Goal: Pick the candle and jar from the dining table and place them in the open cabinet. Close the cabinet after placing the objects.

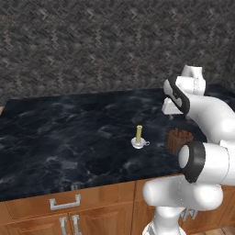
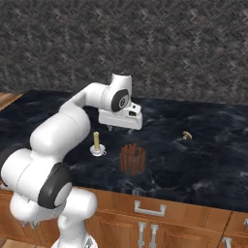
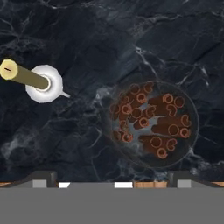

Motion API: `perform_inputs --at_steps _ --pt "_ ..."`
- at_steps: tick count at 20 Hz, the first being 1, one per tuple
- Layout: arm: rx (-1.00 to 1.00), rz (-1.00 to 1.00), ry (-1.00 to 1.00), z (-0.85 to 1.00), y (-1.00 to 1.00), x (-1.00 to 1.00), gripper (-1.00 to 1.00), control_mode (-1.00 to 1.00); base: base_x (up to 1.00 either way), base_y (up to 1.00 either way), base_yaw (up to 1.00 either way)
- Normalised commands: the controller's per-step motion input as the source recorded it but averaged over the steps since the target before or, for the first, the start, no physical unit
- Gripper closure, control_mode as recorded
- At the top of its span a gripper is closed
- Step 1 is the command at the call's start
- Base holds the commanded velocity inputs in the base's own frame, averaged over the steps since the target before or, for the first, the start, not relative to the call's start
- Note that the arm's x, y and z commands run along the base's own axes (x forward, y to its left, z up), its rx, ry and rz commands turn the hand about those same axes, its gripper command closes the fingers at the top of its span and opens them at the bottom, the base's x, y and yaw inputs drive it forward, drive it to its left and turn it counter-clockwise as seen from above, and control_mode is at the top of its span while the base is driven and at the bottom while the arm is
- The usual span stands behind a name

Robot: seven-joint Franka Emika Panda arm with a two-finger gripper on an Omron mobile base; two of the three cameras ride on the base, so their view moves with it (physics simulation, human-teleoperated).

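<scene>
Left to right in the right base view: the candle (image 2: 96, 143) stands upright in its white holder on the dining table (image 2: 203, 160), the jar (image 2: 132, 159) is just beside it to the right, and a small gold-brown item (image 2: 186, 135) lies well apart, further right on the marble. The item is too small to identify.

The gripper (image 2: 120, 129) hangs above the table behind the candle and jar, pointed down, touching nothing. The hand view looks straight down: candle (image 3: 26, 76) at left, jar (image 3: 151, 124) right of centre. The jar has clear walls and is full of brown rolled sticks. The fingertips (image 3: 43, 177) at the bottom edge sit far apart, so the jaws are spread wide and empty.

In the left base view the candle (image 1: 138, 136) is near the table's middle, and the jar (image 1: 179, 140) is to its right, partly behind the arm.

Progress, as a judgement: very early. Both objects are on the table and nothing is held. Left to do: grasp each one, carry both to the cabinet, place them, shut the door. The jar sits nearer the hand view's centre, so it is probably the first pick.
</scene>
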Motion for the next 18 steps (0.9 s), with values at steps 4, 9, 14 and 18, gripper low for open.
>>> perform_inputs --at_steps 4,9,14,18 --pt "0.0 0.0 0.03 -0.05 0.0 0.3 -1.0 -1.0 0.0 0.0 0.0" --pt "0.0 0.0 0.02 -0.14 0.0 0.26 -1.0 -1.0 0.0 0.0 0.0" --pt "0.02 0.0 0.02 -0.45 0.0 0.03 -1.0 -1.0 0.0 0.0 0.0" --pt "0.0 0.0 0.0 -0.17 0.0 0.0 -1.0 -1.0 0.0 0.0 0.0"
